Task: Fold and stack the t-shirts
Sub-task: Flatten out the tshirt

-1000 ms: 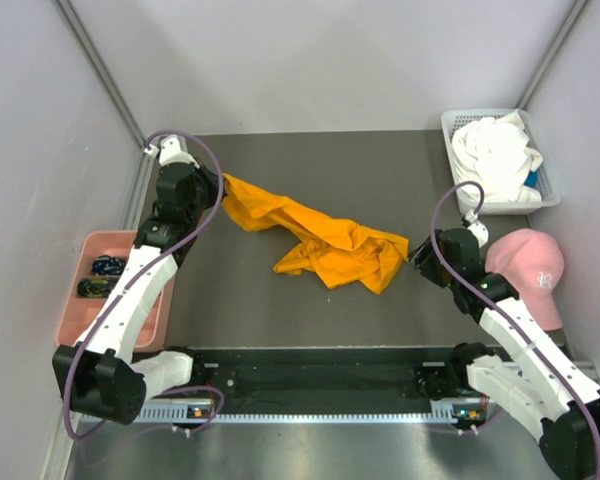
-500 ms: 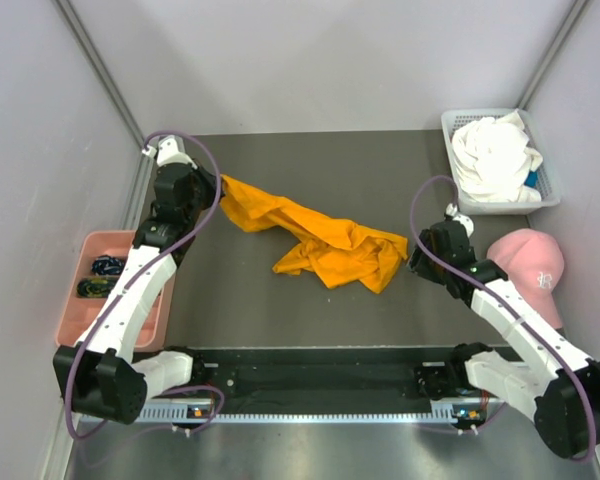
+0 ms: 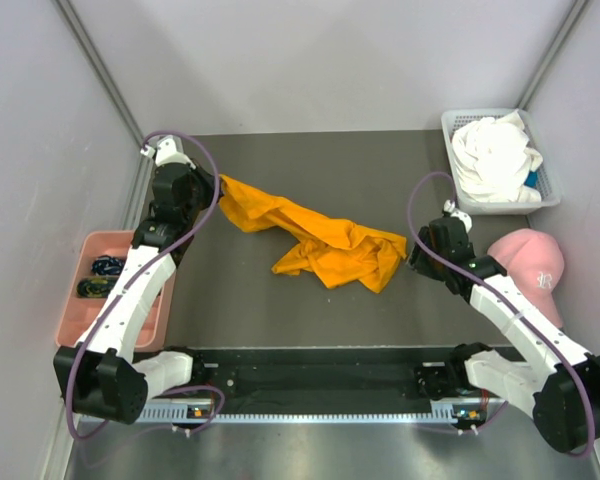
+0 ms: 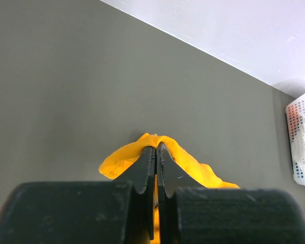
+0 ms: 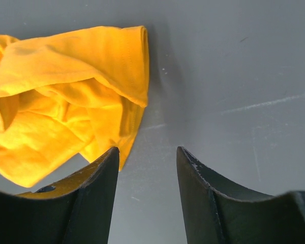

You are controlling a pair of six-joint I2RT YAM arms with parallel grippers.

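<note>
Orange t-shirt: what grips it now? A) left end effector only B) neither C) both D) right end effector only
A: the left end effector is shut on a bunched corner of the orange t-shirt; the right end effector stands open with nothing between its jaws.

Seemingly 2 dark items (image 3: pixel 105 266) in pink tray (image 3: pixel 73 315), too small to identify.

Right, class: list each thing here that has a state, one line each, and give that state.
orange t-shirt, unfolded, crumpled, one end pinched
white t-shirt, bunched in the basket
left hand, shut on the orange t-shirt
right hand, open, empty
pink cap, crown up
</note>
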